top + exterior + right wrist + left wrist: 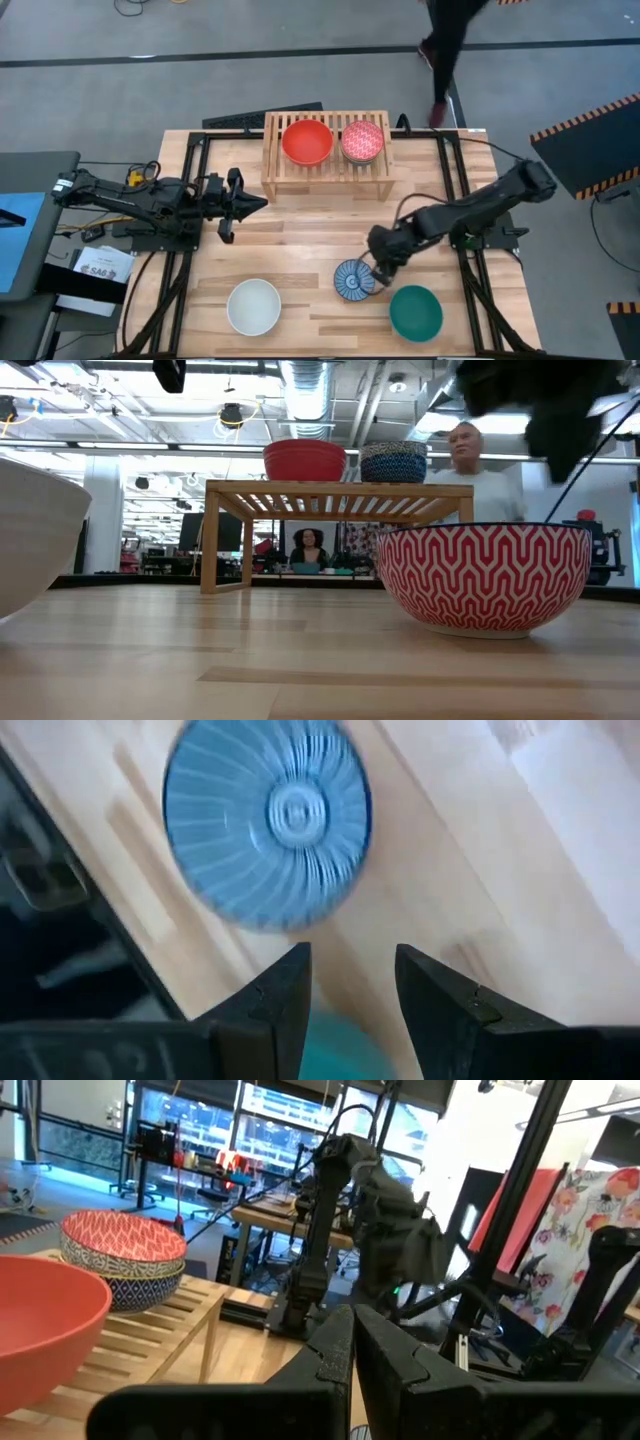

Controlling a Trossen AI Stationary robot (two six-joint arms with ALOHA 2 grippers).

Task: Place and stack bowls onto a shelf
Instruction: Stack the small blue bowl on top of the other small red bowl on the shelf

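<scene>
On the shelf (325,172) at the table's far side stand a plain red bowl (307,141) and a pink-red patterned bowl (362,141), which sits in a dark patterned bowl (140,1285). On the table near the front are a white bowl (254,306), a blue-and-white striped bowl (352,280) and a teal bowl (415,312). My right gripper (381,268) hangs open, pointing down, just beside the striped bowl (268,820) and above the gap to the teal one, touching nothing. My left gripper (255,205) is shut and empty, left of the shelf.
In the low view a bowl with a red zigzag outside (485,575) stands in front, below the blurred right arm (560,400). A person (445,50) walks past the table's far side. Bare tabletop (300,240) lies between shelf and front bowls.
</scene>
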